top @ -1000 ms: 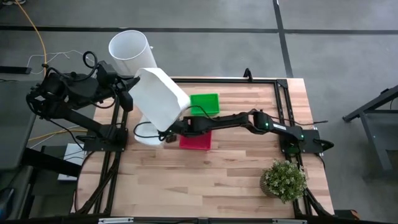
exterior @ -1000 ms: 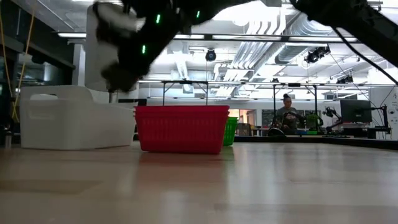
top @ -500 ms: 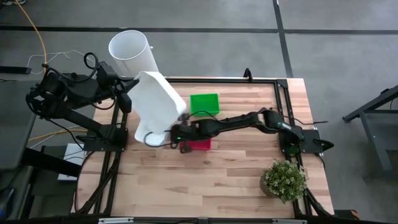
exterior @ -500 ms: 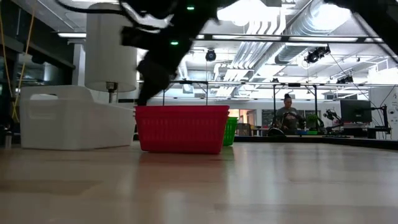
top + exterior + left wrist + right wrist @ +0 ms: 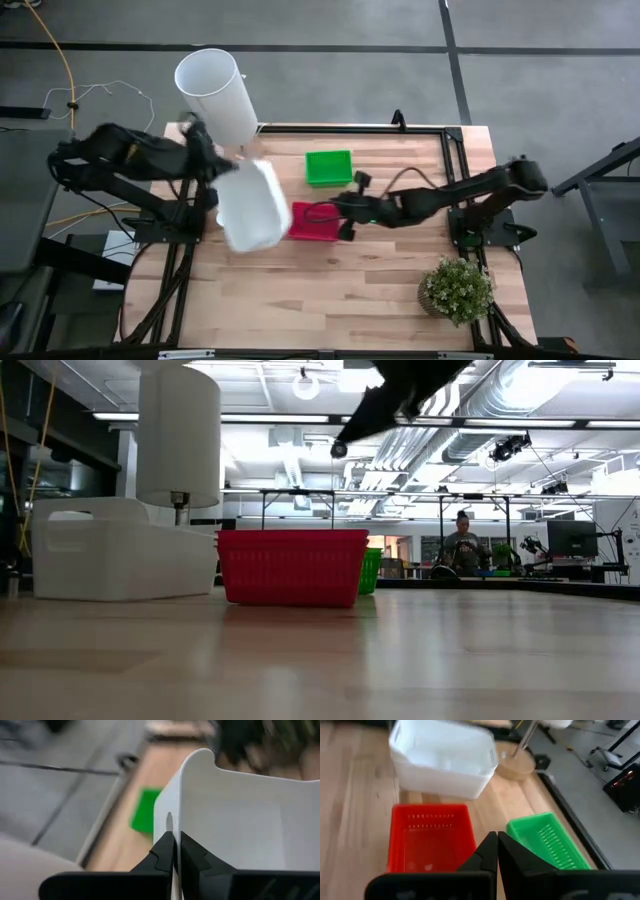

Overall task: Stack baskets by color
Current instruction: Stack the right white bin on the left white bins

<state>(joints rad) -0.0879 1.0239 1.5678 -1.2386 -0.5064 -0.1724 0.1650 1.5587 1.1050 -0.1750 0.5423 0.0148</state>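
While your left gripper (image 5: pixel 175 851) pinches the white basket's (image 5: pixel 250 205) rim, that basket hangs in the air over the table's left, above another white basket, its long axis running front to back. The green basket (image 5: pixel 329 166) lies behind the red one. Your right gripper (image 5: pixel 348 218), fingers pressed together and empty, hovers over the red basket's right edge. A second ago it was by the white baskets; it has since pulled back right.
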